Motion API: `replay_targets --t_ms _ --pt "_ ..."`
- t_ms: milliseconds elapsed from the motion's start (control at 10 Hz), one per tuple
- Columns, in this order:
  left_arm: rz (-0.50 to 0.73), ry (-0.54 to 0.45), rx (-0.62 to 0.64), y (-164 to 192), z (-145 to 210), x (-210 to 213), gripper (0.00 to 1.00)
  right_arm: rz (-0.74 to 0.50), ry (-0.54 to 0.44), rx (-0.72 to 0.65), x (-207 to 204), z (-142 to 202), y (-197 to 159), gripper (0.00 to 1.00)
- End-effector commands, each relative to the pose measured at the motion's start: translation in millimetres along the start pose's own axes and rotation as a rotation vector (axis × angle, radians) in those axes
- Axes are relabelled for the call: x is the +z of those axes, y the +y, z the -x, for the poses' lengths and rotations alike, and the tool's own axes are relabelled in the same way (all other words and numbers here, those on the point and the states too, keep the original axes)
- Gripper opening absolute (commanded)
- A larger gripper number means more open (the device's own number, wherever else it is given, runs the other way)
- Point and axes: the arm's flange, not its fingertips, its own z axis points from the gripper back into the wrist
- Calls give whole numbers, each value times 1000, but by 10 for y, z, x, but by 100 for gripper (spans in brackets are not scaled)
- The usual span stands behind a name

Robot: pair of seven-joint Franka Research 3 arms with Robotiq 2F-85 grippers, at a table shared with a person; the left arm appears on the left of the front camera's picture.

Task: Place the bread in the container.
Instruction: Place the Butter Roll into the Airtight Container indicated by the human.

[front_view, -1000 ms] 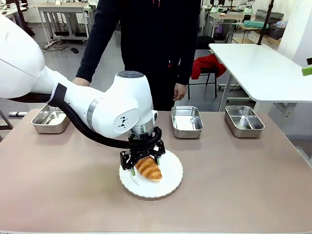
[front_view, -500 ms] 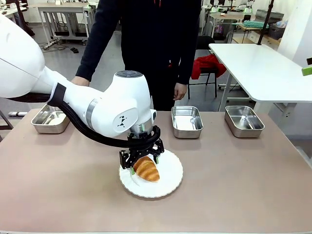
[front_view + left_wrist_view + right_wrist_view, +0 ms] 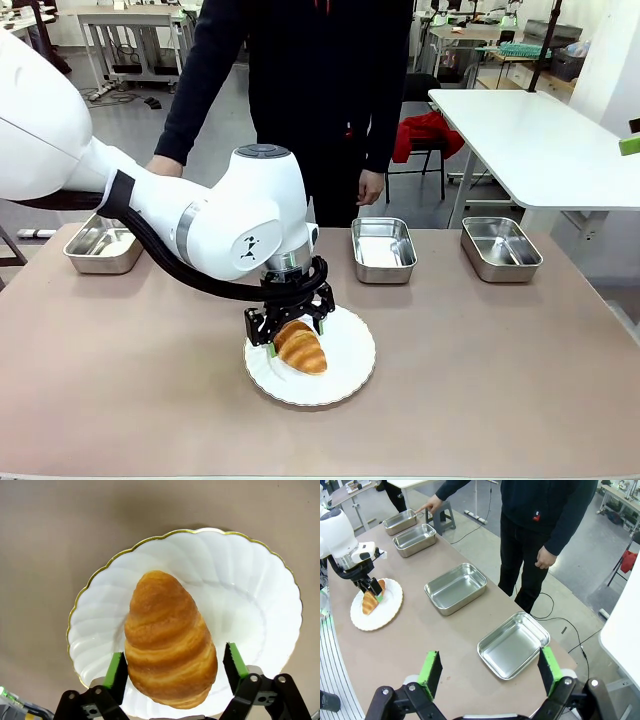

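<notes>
- Left gripper (image 3: 175, 655) is found spread astride the bread (image 3: 167, 635), one pad at its flank, the other just clear; nothing is grasped.
- Bread lies on the white plate (image 3: 250, 580); it could be shoved sideways or crushed by an uneven squeeze.
- Container (image 3: 400, 522) is judged the steel pan pointed at by the person's hand (image 3: 432, 502), which may obstruct.
- Right gripper (image 3: 489, 655) is held spread, empty.

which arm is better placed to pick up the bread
Left. The left gripper is down at the plate, open, with a finger on either side of the bread. The right gripper hangs open, well away from the plate.
</notes>
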Motion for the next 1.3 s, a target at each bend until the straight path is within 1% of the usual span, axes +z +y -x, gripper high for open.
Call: replay_targets --t_ms 0,100,200,300,700,800,900,1000,1200 --pt "-13 8 23 -52 -5 -36 80 -1 -8 3 -2 -9 3 100" --pt "-15 14 22 -40 -26 -49 61 -1 -8 3 -2 -9 3 100" --pt "-10 0 -1 -63 -46 -71 75 -1 -8 3 -2 -9 3 100" --pt "-9 7 2 4 -9 -41 75 -1 -8 3 -2 -9 3 100" --pt "-9 7 2 4 -9 -41 75 -1 -8 3 -2 -9 3 100" --pt "-8 7 1 -7 -12 -44 59 -1 -8 3 -2 -9 3 100" --pt "10 -31 6 9 -34 -44 56 -1 -8 3 -2 -9 3 100" --pt "-8 18 -13 10 -27 -53 56 -1 -8 3 -2 -9 3 100" --pt "-5 4 1 -7 -18 -30 56 -1 -8 3 -2 -9 3 100"
